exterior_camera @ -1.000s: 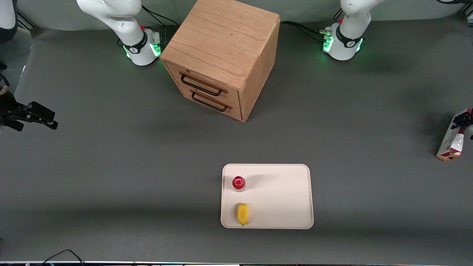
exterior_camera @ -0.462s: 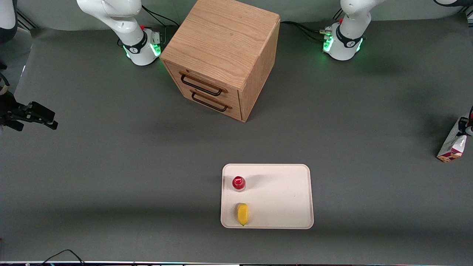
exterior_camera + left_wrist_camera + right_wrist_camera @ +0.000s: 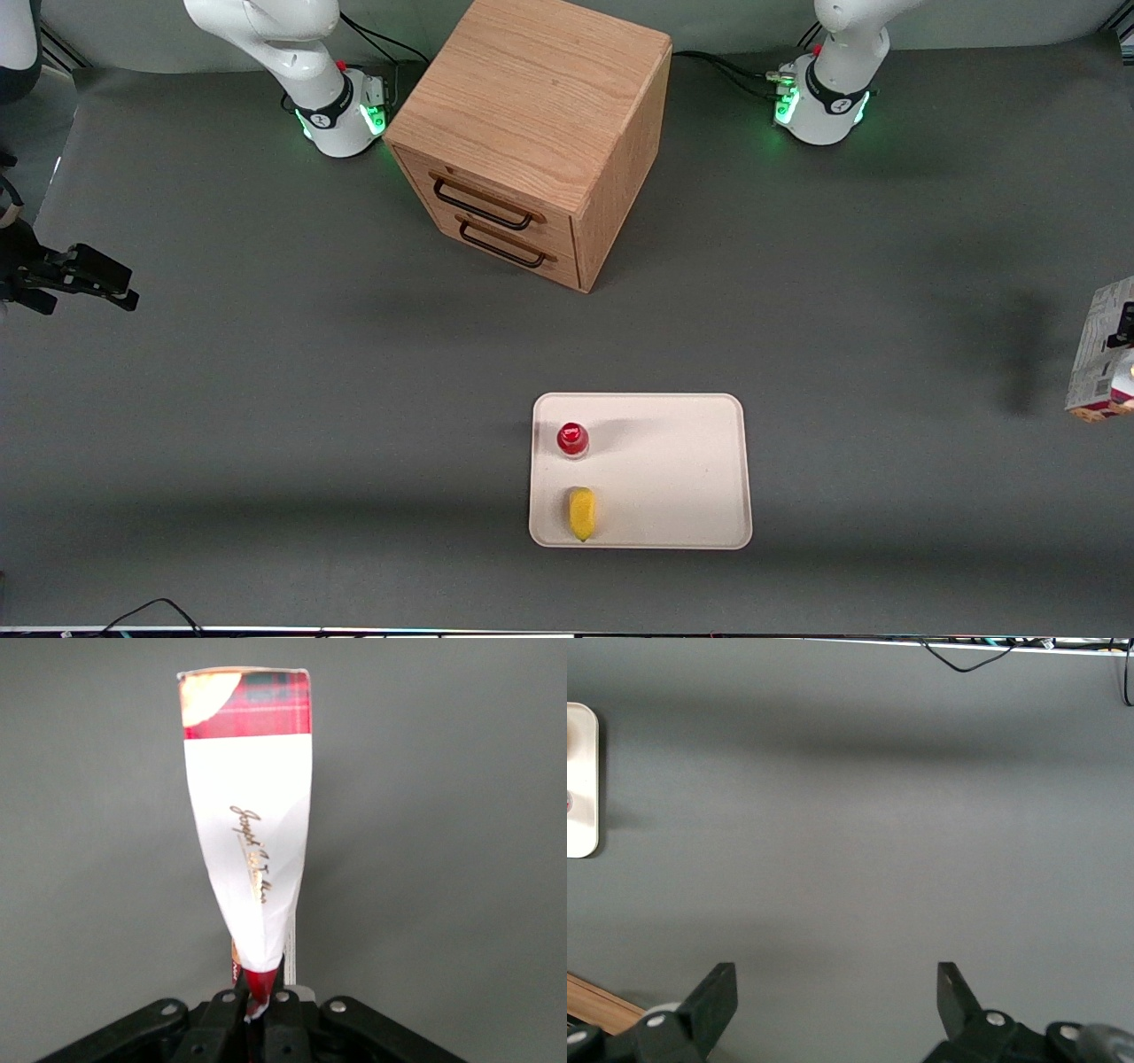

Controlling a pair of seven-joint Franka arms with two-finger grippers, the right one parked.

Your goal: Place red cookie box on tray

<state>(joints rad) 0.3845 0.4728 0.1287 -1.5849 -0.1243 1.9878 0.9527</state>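
The red cookie box (image 3: 1101, 353) hangs above the table at the working arm's end, at the very edge of the front view. In the left wrist view the same box (image 3: 252, 824) shows a white panel with gold script and a red plaid end. My gripper (image 3: 260, 999) is shut on the box's pinched near end, and the box dangles from it clear of the grey mat. In the front view only a dark bit of the gripper (image 3: 1125, 324) shows against the box. The cream tray (image 3: 682, 478) lies near the front camera, well apart from the box.
A small red-capped bottle (image 3: 572, 439) and a yellow piece (image 3: 581, 512) sit on the tray's side toward the parked arm. A wooden drawer cabinet (image 3: 532, 133) stands farther from the camera. The two robot bases (image 3: 819, 97) flank it.
The box has lifted off the mat and turned a little in my gripper. It has also shifted slightly farther toward the working arm's edge of the view.
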